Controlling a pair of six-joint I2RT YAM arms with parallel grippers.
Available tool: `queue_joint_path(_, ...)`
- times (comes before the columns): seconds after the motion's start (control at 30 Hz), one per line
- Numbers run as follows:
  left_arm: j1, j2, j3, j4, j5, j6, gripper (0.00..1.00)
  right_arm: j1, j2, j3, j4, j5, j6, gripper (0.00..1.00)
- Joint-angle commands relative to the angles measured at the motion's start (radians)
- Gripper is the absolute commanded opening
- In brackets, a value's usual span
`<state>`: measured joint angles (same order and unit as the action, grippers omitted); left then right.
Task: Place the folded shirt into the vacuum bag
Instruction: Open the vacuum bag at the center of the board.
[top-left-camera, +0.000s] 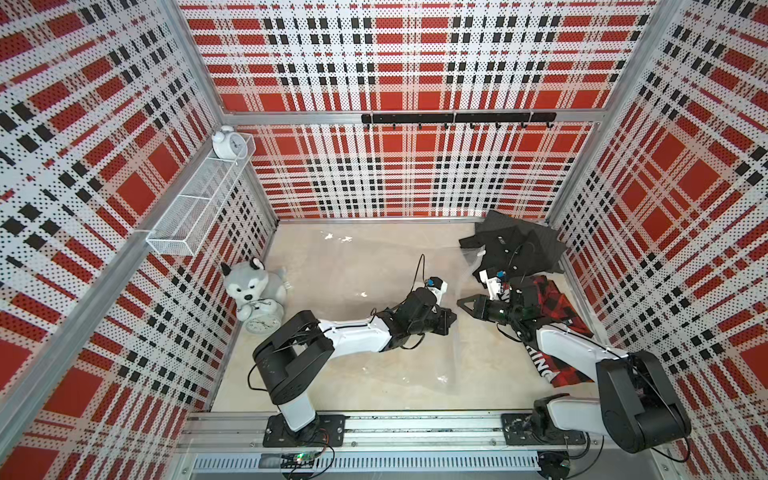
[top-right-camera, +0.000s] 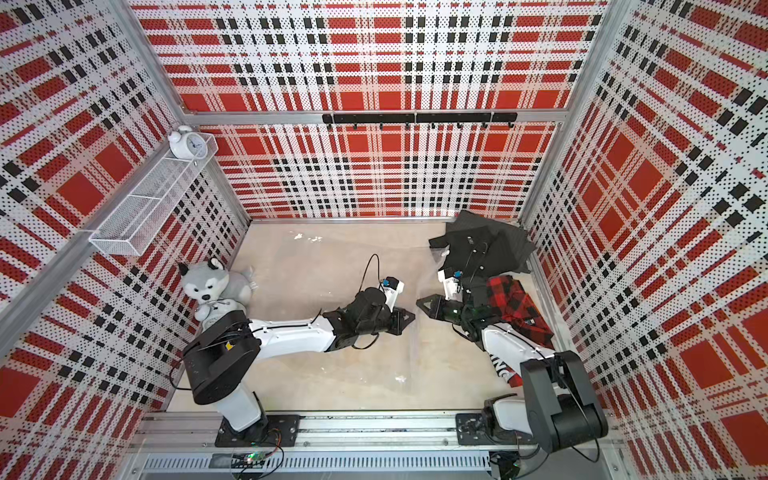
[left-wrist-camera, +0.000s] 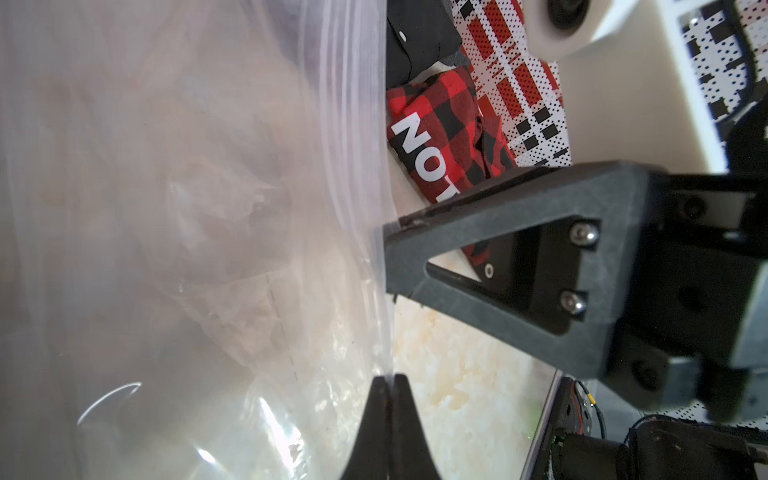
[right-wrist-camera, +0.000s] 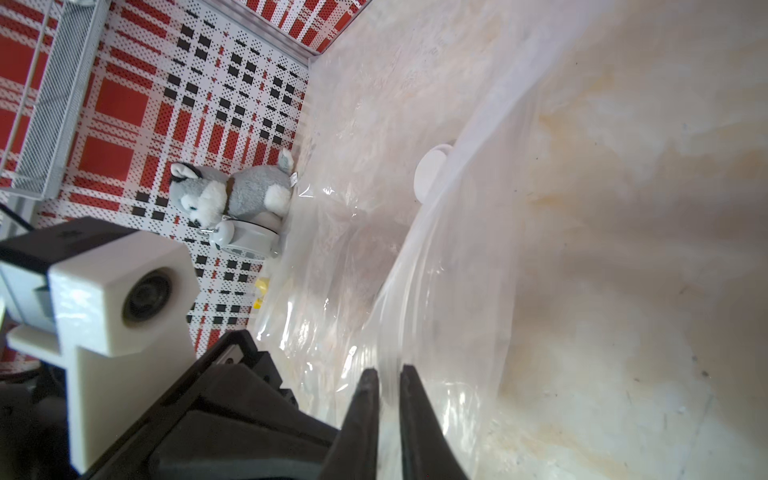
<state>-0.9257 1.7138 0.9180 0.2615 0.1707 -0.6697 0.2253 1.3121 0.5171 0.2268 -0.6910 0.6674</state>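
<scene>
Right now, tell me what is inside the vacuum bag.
Nothing shows inside the vacuum bag, only table through its plastic; glare hides some. The red plaid shirt and black shirt lie outside.

Beige tabletop (top-left-camera: 332, 374): bag (top-left-camera: 353, 266), shirts (top-left-camera: 515, 249), plush (top-left-camera: 249, 282).

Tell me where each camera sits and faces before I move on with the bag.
Top views: overhead above the robot's base, looking down at both arms; left end effector faces right end effector.
Left wrist: looks along its shut tips at the vacuum bag edge; right end effector and plaid shirt beyond.
Right wrist: looks along its narrowly parted tips astride the bag rim; left arm's camera, plush husky beyond.
Shared: both wrist views show the bag.
</scene>
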Motion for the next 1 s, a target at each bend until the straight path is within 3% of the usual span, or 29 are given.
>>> queue_joint_path(0.0, 0.007, -0.025, -0.009, 0.030, -0.005, 0.002, 0.00, 0.002, -0.007, 0.015, -0.041, 0.051, -0.019, 0.08)
queue_joint_path(0.27, 0.011, -0.032, -0.010, 0.030, -0.012, -0.004, 0.01, 0.002, -0.025, 0.018, -0.104, 0.100, -0.043, 0.00)
queue_joint_path(0.4, 0.017, -0.034, -0.013, 0.036, -0.016, -0.010, 0.44, 0.002, -0.040, 0.021, -0.133, 0.122, -0.055, 0.00)
queue_joint_path(0.5, 0.024, -0.018, 0.003, 0.036, -0.014, -0.016, 0.56, 0.005, -0.053, 0.021, -0.139, 0.110, -0.059, 0.00)
queue_joint_path(0.8, 0.039, 0.052, 0.080, 0.034, -0.002, -0.031, 0.58, 0.014, -0.104, 0.015, -0.177, 0.108, -0.081, 0.00)
queue_joint_path(0.97, 0.033, 0.062, 0.133, 0.021, -0.001, -0.021, 0.68, 0.018, -0.119, 0.017, -0.196, 0.113, -0.090, 0.00)
